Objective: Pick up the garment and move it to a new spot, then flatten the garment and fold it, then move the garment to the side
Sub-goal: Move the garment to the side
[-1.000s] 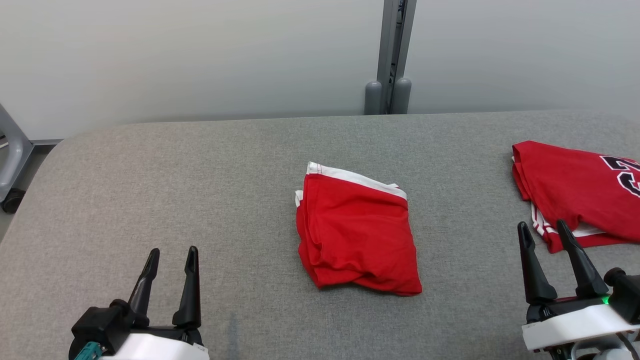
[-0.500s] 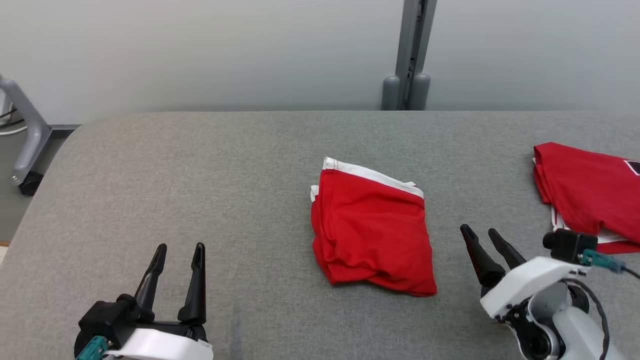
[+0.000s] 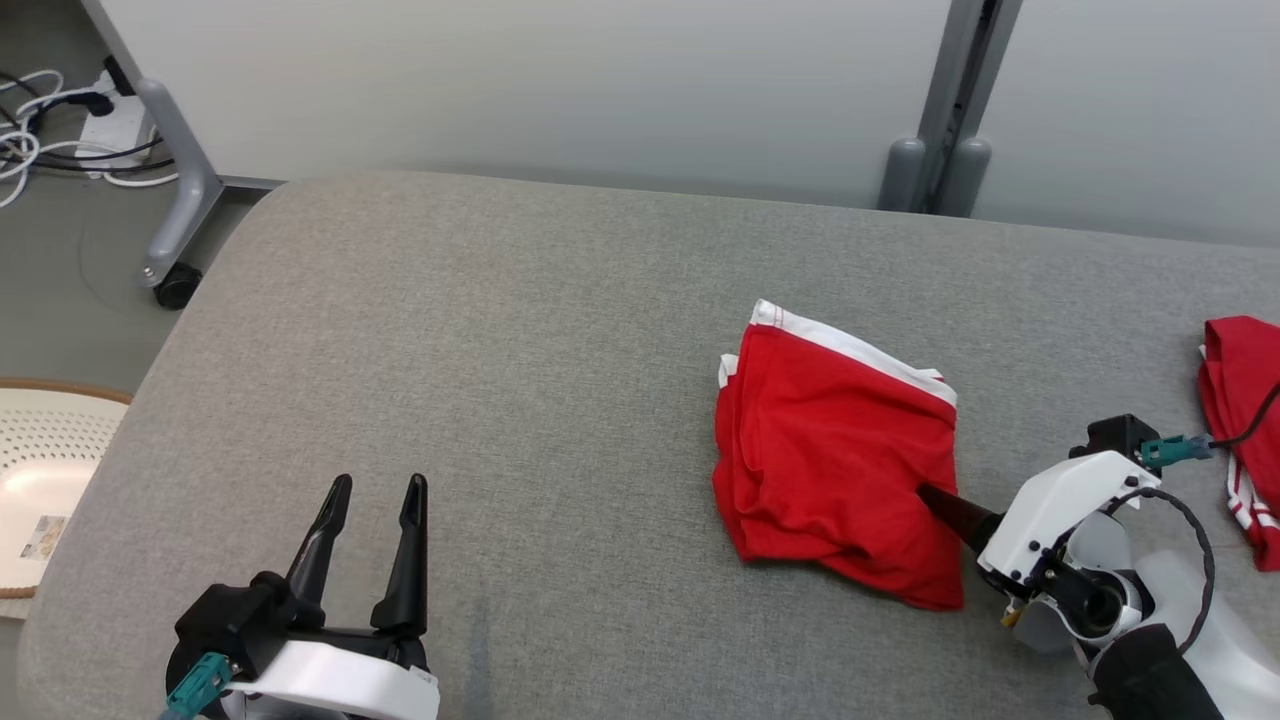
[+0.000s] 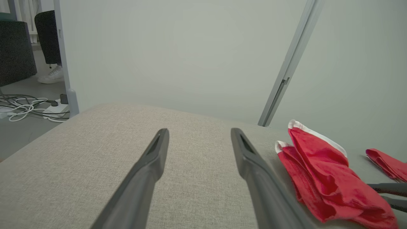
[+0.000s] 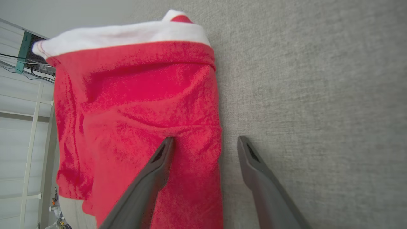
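The garment (image 3: 830, 450) is a folded red piece with a white band along its far edge, lying on the grey padded table (image 3: 500, 350). My right gripper (image 3: 930, 492) is turned on its side at the garment's near right edge. In the right wrist view the garment (image 5: 133, 105) lies under one finger while the other finger is over bare table, and the right gripper (image 5: 205, 141) is open, holding nothing. My left gripper (image 3: 380, 485) stands open over bare table at the lower left, well apart from the garment (image 4: 321, 171). The left gripper (image 4: 198, 132) holds nothing.
A second red garment (image 3: 1240, 400) with white stripes lies at the table's right end. Off the table's left edge are a white perforated basket (image 3: 40, 470), a wheeled stand leg (image 3: 175, 200) and cables (image 3: 40, 120). A grey post (image 3: 950, 130) stands behind the table.
The camera has turned left, shifting the whole picture right. My right gripper has swung in from the second garment to the folded garment's right edge and rolled onto its side. The left gripper has moved a little to the left.
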Controlling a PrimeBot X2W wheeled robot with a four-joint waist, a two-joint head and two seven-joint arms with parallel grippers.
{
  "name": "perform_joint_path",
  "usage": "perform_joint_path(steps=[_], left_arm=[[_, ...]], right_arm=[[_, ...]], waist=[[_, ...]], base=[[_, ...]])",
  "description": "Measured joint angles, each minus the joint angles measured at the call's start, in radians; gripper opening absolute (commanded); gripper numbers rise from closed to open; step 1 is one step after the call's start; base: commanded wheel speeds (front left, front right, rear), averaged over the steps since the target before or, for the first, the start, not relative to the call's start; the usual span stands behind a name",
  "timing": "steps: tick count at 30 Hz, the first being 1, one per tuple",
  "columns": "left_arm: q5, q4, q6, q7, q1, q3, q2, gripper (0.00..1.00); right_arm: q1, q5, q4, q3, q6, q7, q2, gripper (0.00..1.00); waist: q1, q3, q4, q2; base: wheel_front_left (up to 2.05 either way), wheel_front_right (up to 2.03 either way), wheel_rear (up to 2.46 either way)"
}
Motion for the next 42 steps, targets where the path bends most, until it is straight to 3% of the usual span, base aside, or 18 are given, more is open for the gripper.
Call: perform_joint_path(steps=[4,6,7,15,23,28,42], left_arm=[[-0.004,0.001,-0.001,0.000,-0.002,-0.005,0.000,1.00],[-0.011,0.001,-0.001,0.000,-0.002,-0.008,0.000,1.00],[-0.012,0.001,-0.001,0.000,-0.002,-0.009,0.000,1.00],[-0.015,-0.002,0.005,0.000,-0.002,-0.024,-0.001,1.00],[-0.019,-0.021,-0.001,0.000,-0.010,-0.087,0.000,1.00],[-0.019,-0.030,-0.004,-0.002,-0.072,-0.191,-0.002,1.00],[0.034,-0.074,-0.009,-0.001,-0.198,-0.284,0.004,1.00]], right_arm=[[-0.033,0.015,0.085,-0.012,0.000,0.039,0.003,1.00],[-0.041,0.030,0.096,-0.013,0.000,0.052,0.012,0.41],[-0.041,0.036,0.095,-0.010,0.000,0.052,0.016,0.00],[-0.051,0.045,0.036,0.029,0.000,-0.062,0.016,0.00],[-0.084,0.037,-0.122,0.159,0.000,-0.114,-0.050,0.00],[-0.172,0.021,-0.238,0.306,0.000,-0.117,-0.164,0.00],[-0.390,0.078,-0.260,0.429,0.000,-0.165,-0.430,0.00]], waist=[[0.0000,0.007,0.038,0.0000],[0.0000,0.009,0.051,0.0000],[0.0000,0.009,0.056,0.0000],[0.0000,0.003,0.041,0.0000],[0.0000,0.005,-0.059,0.0000],[0.0000,0.049,-0.161,0.0000],[0.0000,0.269,-0.262,0.0000]], base=[[0.00,0.00,0.00],[0.00,0.00,0.00],[0.00,0.00,0.00],[0.00,0.00,0.00],[0.00,0.00,0.00],[0.00,0.00,0.00],[0.00,0.00,0.00]])
